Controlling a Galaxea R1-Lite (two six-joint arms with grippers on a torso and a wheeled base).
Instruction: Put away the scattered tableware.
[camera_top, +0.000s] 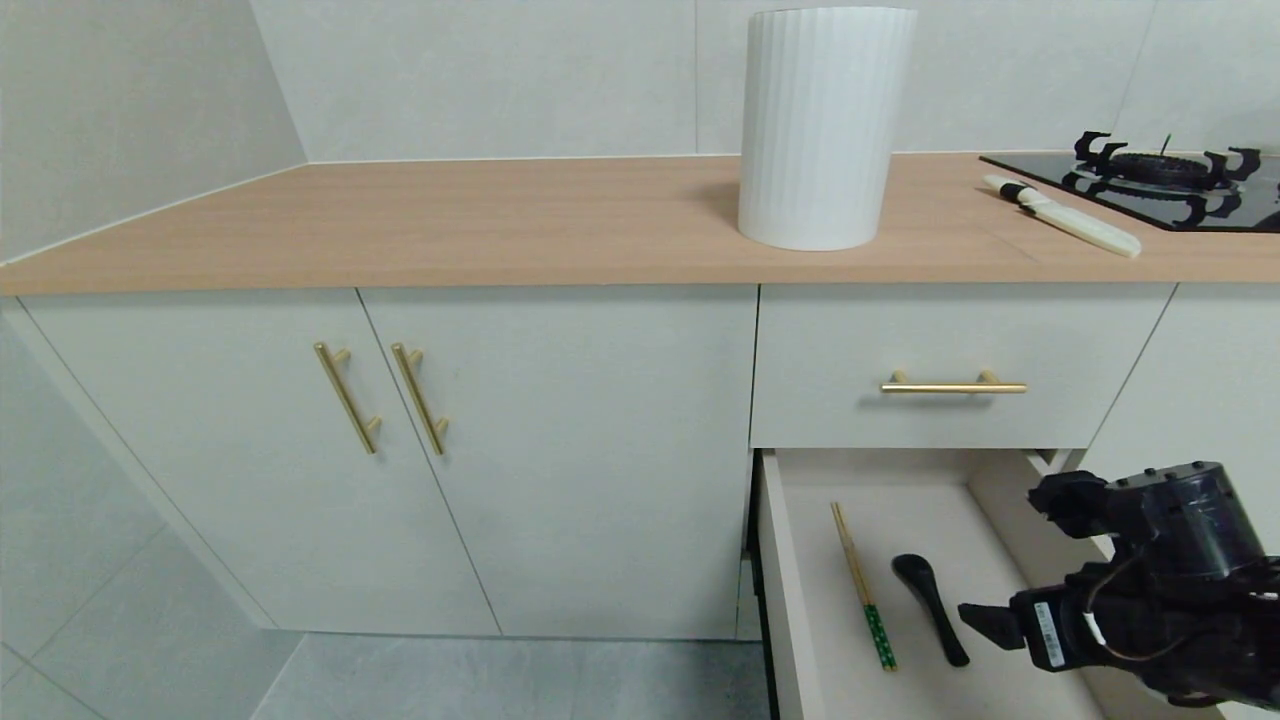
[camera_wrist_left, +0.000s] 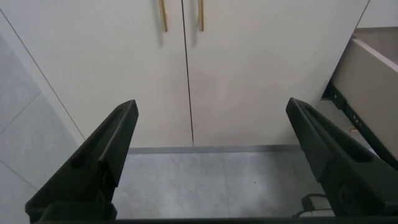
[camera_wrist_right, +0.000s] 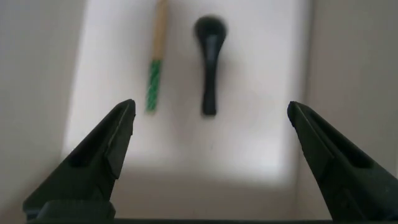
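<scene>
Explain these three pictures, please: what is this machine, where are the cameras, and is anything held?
This is a two-armed robot in a kitchen. The wide picture comes from its head; the other two from cameras on its wrists. The right arm's fingers are open above a pulled-out white drawer holding wooden chopsticks with green ends and a black spoon. The left arm's fingers are open, facing cupboard doors. Nothing is held. On the wooden countertop are a white ribbed container and a cream knife.
</scene>
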